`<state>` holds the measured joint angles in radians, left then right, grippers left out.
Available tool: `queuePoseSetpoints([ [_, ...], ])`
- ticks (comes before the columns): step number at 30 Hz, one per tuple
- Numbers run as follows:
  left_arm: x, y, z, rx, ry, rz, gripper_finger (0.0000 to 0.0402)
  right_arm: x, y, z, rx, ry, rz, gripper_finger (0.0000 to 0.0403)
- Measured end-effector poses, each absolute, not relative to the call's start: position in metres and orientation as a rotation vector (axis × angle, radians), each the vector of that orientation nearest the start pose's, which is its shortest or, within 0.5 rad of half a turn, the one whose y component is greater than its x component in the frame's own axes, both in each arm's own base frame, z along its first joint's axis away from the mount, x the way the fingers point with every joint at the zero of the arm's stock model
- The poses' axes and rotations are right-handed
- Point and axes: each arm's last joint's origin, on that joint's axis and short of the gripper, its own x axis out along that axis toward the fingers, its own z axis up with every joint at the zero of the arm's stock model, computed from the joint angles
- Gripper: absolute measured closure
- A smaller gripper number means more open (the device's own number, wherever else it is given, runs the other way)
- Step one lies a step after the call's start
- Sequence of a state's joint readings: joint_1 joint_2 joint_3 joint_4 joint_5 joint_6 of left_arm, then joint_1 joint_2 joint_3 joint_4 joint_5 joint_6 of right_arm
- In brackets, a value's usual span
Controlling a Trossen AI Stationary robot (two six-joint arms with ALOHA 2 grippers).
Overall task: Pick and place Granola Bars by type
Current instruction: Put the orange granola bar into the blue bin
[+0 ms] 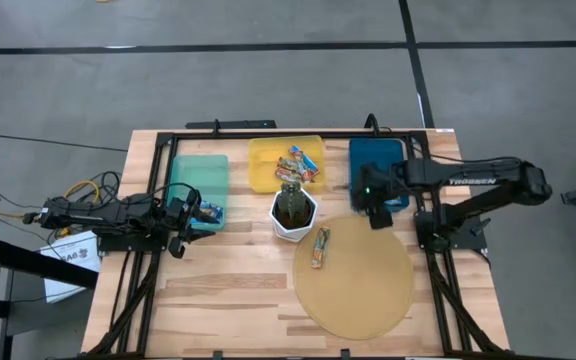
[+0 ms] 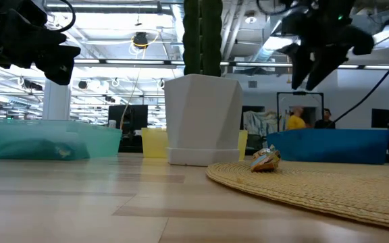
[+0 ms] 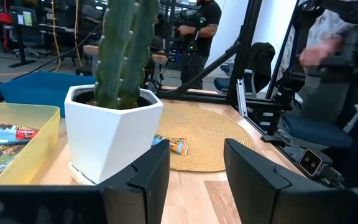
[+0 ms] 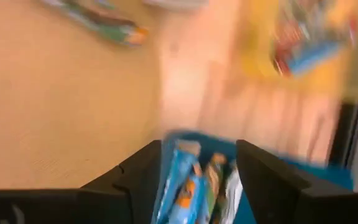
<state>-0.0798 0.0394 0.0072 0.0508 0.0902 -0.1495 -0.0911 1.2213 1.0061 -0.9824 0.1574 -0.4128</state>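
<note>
One granola bar (image 1: 319, 247) with an orange and brown wrapper lies flat on the round woven mat (image 1: 358, 290); it also shows in the low view (image 2: 265, 160) and the left wrist view (image 3: 174, 145). Several bars (image 1: 303, 165) lie in the yellow tray (image 1: 263, 165). A few bars lie in the teal tray (image 1: 211, 212). Several bars (image 4: 191, 183) lie in the blue tray (image 1: 373, 160). My left gripper (image 3: 197, 162) is open and empty, raised beside the teal tray's near right corner (image 1: 190, 215), pointing toward the white pot. My right gripper (image 4: 197, 155) is open and empty, raised over the blue tray's near edge (image 1: 376, 205).
A white pot with a green cactus (image 1: 293, 210) stands between the trays and the mat, right beside the lone bar. The three trays stand in a row along the table's far side. A black frame runs along the table's edges (image 1: 298, 131). People stand in the room beyond the table (image 3: 197, 25).
</note>
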Motion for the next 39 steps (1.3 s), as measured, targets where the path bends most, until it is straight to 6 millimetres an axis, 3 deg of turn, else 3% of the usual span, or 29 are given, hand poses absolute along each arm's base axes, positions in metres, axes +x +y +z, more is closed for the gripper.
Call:
queuePoseSetpoints([
  [10, 0.099, -0.011, 0.168, -0.149, -0.006, -0.171, 0.0257, 0.232, 0.04, 0.253, -0.804, 1.157, 0.438, 0.0209],
  [17, 0.099, -0.011, 0.168, -0.149, -0.006, -0.171, 0.0257, 0.252, 0.069, 0.227, -0.895, 1.153, 0.551, 0.0213],
  [29, 0.099, -0.011, 0.168, -0.149, -0.006, -0.171, 0.0257, 0.293, 0.086, 0.179, -0.96, 1.097, 0.581, 0.0214],
  [39, 0.099, -0.011, 0.168, -0.149, -0.006, -0.171, 0.0257, 0.312, 0.091, 0.161, -1.072, 1.006, 0.607, 0.0221],
])
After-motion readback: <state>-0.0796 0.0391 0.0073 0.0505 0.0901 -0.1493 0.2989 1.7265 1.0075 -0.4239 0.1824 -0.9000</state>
